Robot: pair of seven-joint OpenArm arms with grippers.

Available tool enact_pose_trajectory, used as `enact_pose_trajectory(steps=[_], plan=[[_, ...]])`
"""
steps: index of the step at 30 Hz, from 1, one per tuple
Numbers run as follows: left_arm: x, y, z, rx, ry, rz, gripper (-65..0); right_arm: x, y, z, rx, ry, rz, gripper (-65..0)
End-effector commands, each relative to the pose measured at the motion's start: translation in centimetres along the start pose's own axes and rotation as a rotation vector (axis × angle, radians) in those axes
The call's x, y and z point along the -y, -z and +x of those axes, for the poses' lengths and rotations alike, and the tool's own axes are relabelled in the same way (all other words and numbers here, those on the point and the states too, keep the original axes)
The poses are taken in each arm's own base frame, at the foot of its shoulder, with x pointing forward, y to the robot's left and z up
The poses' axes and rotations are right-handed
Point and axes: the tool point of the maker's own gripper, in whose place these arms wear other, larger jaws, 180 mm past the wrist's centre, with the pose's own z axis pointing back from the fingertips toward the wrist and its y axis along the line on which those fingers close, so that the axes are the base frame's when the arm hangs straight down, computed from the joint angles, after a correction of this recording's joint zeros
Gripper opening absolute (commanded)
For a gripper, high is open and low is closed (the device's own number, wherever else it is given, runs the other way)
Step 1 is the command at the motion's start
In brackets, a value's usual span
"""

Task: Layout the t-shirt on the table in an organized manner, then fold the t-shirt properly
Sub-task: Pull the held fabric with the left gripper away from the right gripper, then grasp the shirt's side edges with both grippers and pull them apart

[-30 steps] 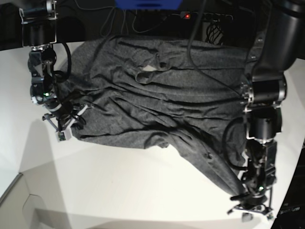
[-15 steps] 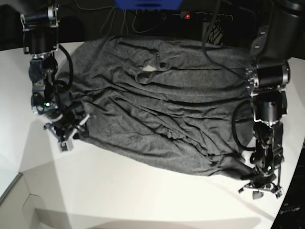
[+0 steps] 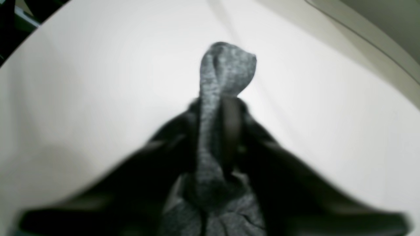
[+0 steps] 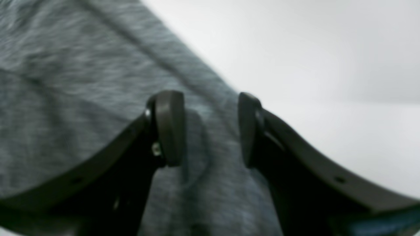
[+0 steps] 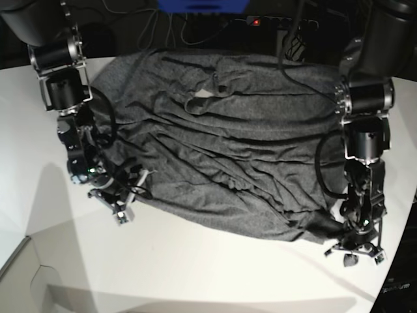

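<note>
Dark, unlit strip behind the far side of the work surface. Tangle of thin black cables runs along it. Black power strip with a small glowing red light sits top centre-right, coiled black cord just right of it. Bright blue flat-edged object cut off at the top middle. Pale grey angled panel with a thin seam line at bottom-left corner. Lighting from above, soft grey shadows falling toward the near side.

Black cables, a blue object and a red light beyond the far edge
</note>
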Motion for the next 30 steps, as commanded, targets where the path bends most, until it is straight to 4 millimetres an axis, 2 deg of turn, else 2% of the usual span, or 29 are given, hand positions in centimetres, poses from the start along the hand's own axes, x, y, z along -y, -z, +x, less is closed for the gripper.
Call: enact_pose_trajectory(steps=[1, 4, 6, 9, 10, 11, 13, 17, 20, 22, 26, 27, 30], plan=[[0.9, -0.1, 3.6, 0.08, -0.01, -0.019, -45.0, 0.9, -0.5, 2.8, 0.069, -0.014, -0.012, -37.9], [0.7, -0.1, 3.9, 0.091, -0.009, -0.015, -31.9, 0.7, -0.4, 2.7, 0.064, -0.017, -0.008, -37.6], [0.6, -0.2, 4.0, 0.094, -0.015, -0.016, -27.5, 0.9, -0.4, 2.7, 0.064, -0.013, -0.012, -37.5], [0.7, -0.7, 4.8, 0.107, -0.11, -0.045, -26.0, 1.1, -0.5, 3.1, 0.096, -0.013, -0.016, -37.5], [0.3, -1.1, 4.2, 0.092, -0.154, -0.057, -26.0, 1.1, -0.5, 3.3, 0.108, -0.011, -0.017, -37.5], [0.2, -1.7, 3.6, 0.078, -0.193, -0.079, -26.0, 1.2, -0.4, 3.0, 0.109, -0.006, -0.02, -37.5], [1.4, -3.9, 3.2, 0.055, -0.252, -0.164, -26.1, 1.8, 0.0, 1.7, 0.087, 0.012, -0.028, -37.5], [2.4, -8.4, -1.6, -0.021, -0.249, -0.26, -26.1, 3.4, 0.8, -0.5, 0.061, 0.055, -0.055, -37.6], [0.7, -9.8, -6.6, -0.093, -0.213, -0.223, -26.1, 5.0, 0.7, -1.8, 0.055, 0.069, -0.083, -37.6], [-0.9, -10.1, -9.5, -0.142, -0.176, -0.176, -26.1, 6.0, 0.5, -2.3, 0.06, 0.073, -0.103, -37.6], [-4.8, -9.3, -15.6, -0.284, -0.136, -0.056, -26.1, 9.2, -0.3, -2.3, 0.081, 0.103, -0.246, -37.5], [-5.5, -9.2, -16.7, -0.312, -0.139, -0.037, -26.1, 9.7, -0.5, -2.4, 0.08, 0.11, -0.275, -37.5], [-6.0, -8.6, -17.4, -0.341, -0.147, -0.014, -26.1, 11.9, -1.3, -2.9, 0.071, 0.129, -0.37, -37.5]])
